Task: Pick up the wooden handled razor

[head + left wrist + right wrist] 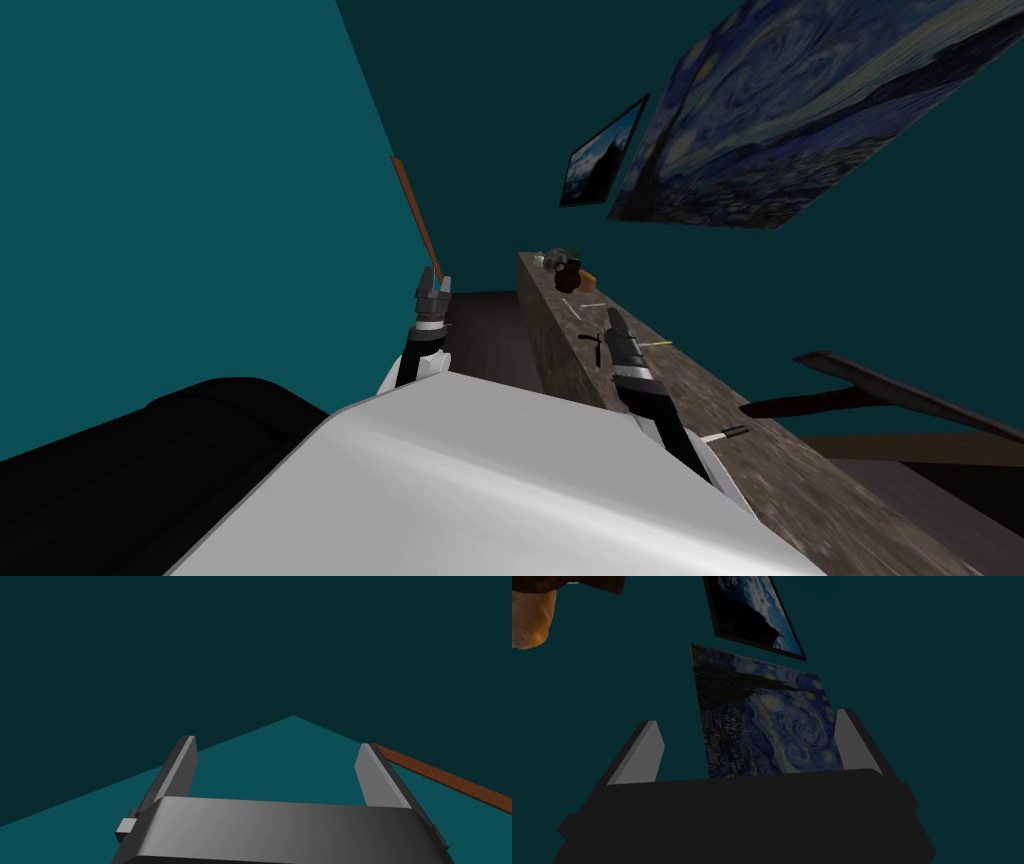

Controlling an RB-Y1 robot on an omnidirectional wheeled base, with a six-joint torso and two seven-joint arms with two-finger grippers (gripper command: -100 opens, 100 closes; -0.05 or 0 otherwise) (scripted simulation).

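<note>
Two claws spread apart: left claw (277, 748) raised, right claw (747, 721) at the counter (700, 400).

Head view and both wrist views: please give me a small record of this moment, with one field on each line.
left gripper: open, empty, raised beside the counter
right gripper: open, empty, over the counter
counter: speckled, runs away from me on my right
razor: probably the thin dark item lying on the counter next to the right gripper; too small to be sure
clutter: dark cluster at the counter's far end
task state: nothing grasped yet
</note>
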